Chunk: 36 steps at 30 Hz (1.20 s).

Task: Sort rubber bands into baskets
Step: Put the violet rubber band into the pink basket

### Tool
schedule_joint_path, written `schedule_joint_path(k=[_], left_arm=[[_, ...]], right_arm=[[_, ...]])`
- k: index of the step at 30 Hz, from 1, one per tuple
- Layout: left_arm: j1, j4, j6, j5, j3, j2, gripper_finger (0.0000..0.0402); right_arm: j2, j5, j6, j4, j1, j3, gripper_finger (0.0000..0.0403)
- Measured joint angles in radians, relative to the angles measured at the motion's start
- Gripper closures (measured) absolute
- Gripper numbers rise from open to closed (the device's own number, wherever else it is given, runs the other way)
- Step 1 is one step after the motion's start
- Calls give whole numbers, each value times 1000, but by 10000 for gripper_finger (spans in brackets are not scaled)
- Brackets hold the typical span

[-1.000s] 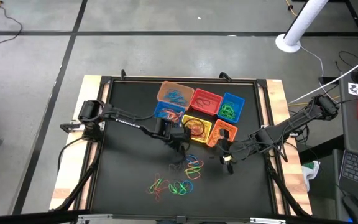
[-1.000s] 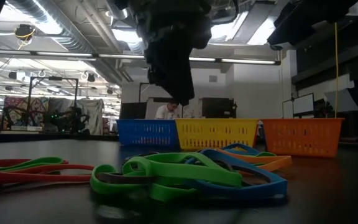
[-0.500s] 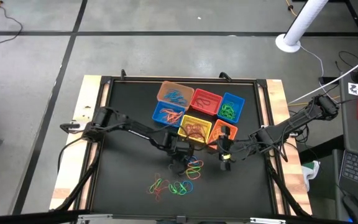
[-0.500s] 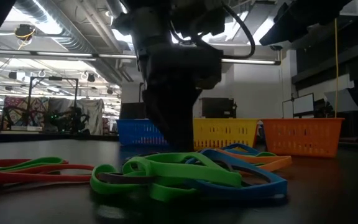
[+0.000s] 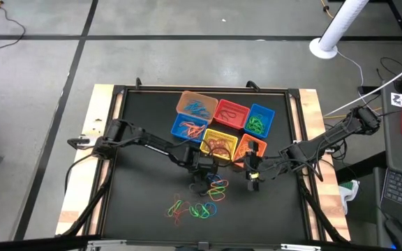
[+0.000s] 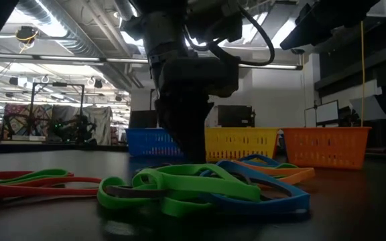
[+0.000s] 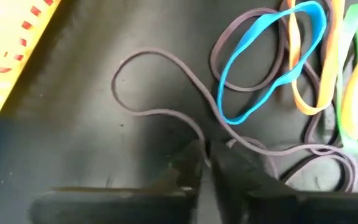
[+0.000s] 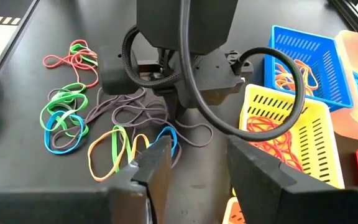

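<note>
Six small baskets stand in a block at the table's far middle: tan-orange (image 5: 197,104), red (image 5: 231,113), blue (image 5: 259,120), blue (image 5: 189,127), yellow (image 5: 218,143) and orange (image 5: 251,148). Loose rubber bands (image 5: 204,202) lie on the black table in front of them: green, blue, yellow, orange, red and dull mauve. My left gripper (image 5: 202,183) is down at the table among them, shut on a mauve rubber band (image 7: 160,81). My right gripper (image 5: 252,183) hangs open above the table, right of the bands, with nothing between its fingers (image 8: 160,162). My left gripper pinches a strand of the mauve band (image 7: 205,144) between its two fingertips, near the band's middle. The fingers come steeply from above, pointing down. One loop (image 7: 135,87) and the rest of the band (image 7: 328,155) lie slack on the table on either side.
A blue band (image 7: 253,68) and orange, yellow and green bands (image 7: 328,74) lie tangled just beside the pinched one. The yellow basket's wall (image 7: 5,56) is close by. A second heap of green, blue and red bands (image 8: 67,106) lies nearer the table's front edge.
My left gripper has gone down from above the yellow basket's front and toward the table's near edge, to the table among the mauve bands. It has stayed there for the last half second. The bands on the table lie as before.
</note>
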Motion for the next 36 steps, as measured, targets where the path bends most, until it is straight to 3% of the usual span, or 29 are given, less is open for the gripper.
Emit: schedule_joint_path(k=[3, 18, 36], left_arm=[[0, 0, 4, 1, 0, 0, 396], [21, -27, 108, 8, 36, -56, 399], [72, 2, 181, -3, 40, -238, 401]], right_arm=[[0, 0, 0, 0, 0, 0, 247], [0, 0, 0, -7, 0, -1, 247], [0, 2, -19, 5, 0, -1, 247]])
